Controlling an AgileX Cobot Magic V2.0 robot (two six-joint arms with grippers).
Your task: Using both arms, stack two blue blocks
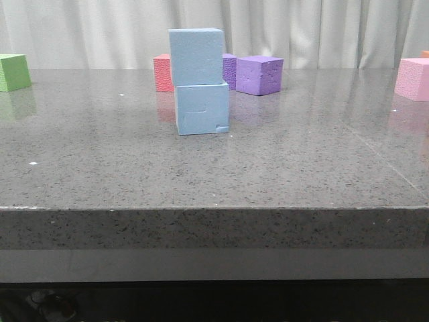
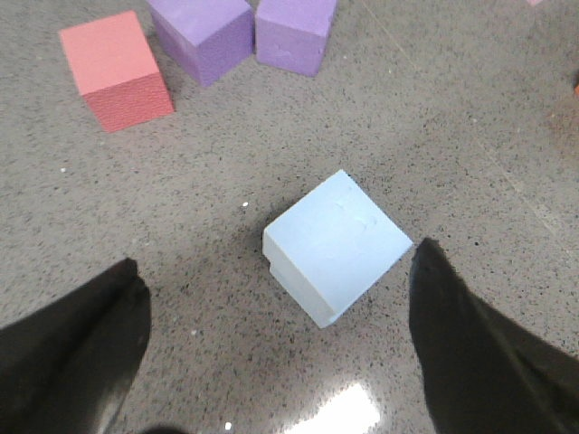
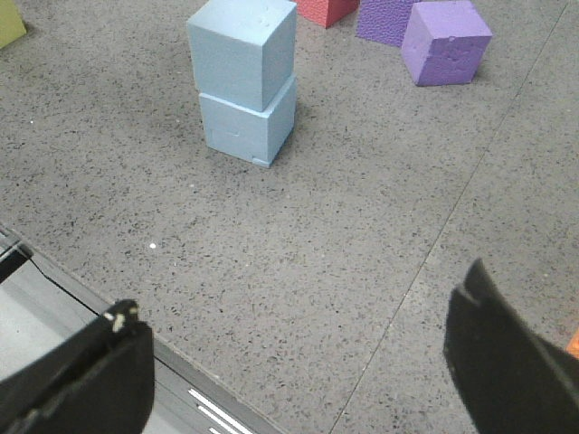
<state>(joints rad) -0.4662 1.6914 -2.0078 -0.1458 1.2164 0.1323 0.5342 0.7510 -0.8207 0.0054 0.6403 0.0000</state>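
The two blue blocks stand stacked mid-table. The plainer upper block [image 1: 196,56] sits slightly askew on the lower block [image 1: 201,109], which has grooves and a chipped corner. Neither arm shows in the front view. In the left wrist view my left gripper [image 2: 276,298] is open and empty, high above the stack, whose upper block [image 2: 336,242] lies between and ahead of the fingers [image 2: 81,344]. In the right wrist view my right gripper [image 3: 294,307] is open and empty over the table's front edge, well back from the upper block [image 3: 242,50] and the lower block [image 3: 246,127].
A red block [image 1: 163,72] and two purple cubes [image 1: 259,74] stand just behind the stack. A green block [image 1: 13,72] is at the far left and a pink block [image 1: 413,78] at the far right. The table's front edge [image 1: 214,209] runs across the front view.
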